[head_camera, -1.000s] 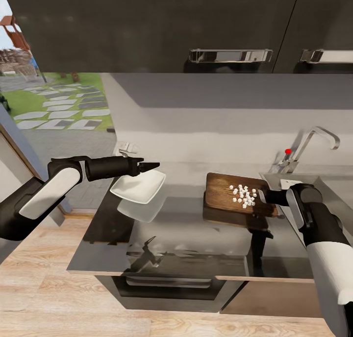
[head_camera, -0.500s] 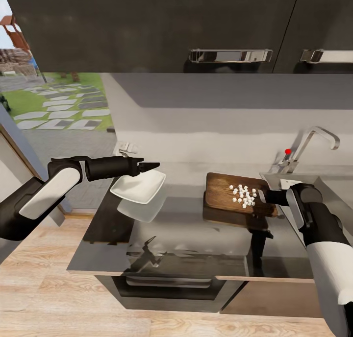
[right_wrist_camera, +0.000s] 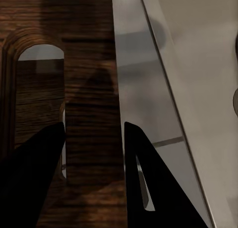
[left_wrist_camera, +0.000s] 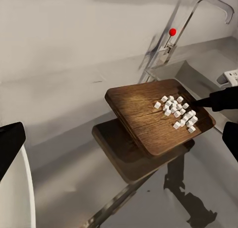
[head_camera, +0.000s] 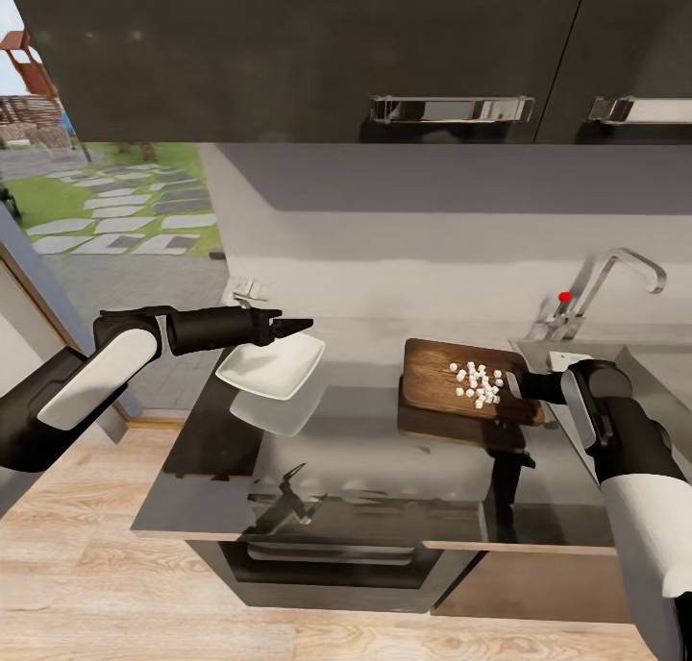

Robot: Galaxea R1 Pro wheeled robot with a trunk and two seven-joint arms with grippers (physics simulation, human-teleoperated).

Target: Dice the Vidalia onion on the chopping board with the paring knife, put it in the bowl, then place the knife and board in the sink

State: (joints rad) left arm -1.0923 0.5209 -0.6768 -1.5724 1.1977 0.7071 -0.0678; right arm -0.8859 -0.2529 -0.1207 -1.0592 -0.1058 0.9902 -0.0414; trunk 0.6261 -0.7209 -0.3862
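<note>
Head view: my left gripper [head_camera: 300, 327] clamps the bowl [head_camera: 274, 366] — raised off the countertop [head_camera: 365, 469], well left of the chopping board [head_camera: 459, 384]. My right gripper [head_camera: 514, 385] grips the lifted board's handle end — diced onion [head_camera: 478, 382] on top, presumably for tipping across.

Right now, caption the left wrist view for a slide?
White diced onion cubes on raised dark brown wooden chopping board, right gripper at its edge.

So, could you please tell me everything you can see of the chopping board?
The chopping board is dark brown wood with visible grain, rounded corners and a slot handle at one end. It is lifted off the glossy countertop, slightly tilted, with its reflection below. The right hand grips its handle end, nearest the sink. Small white onion cubes sit clustered on top near that end.
</note>
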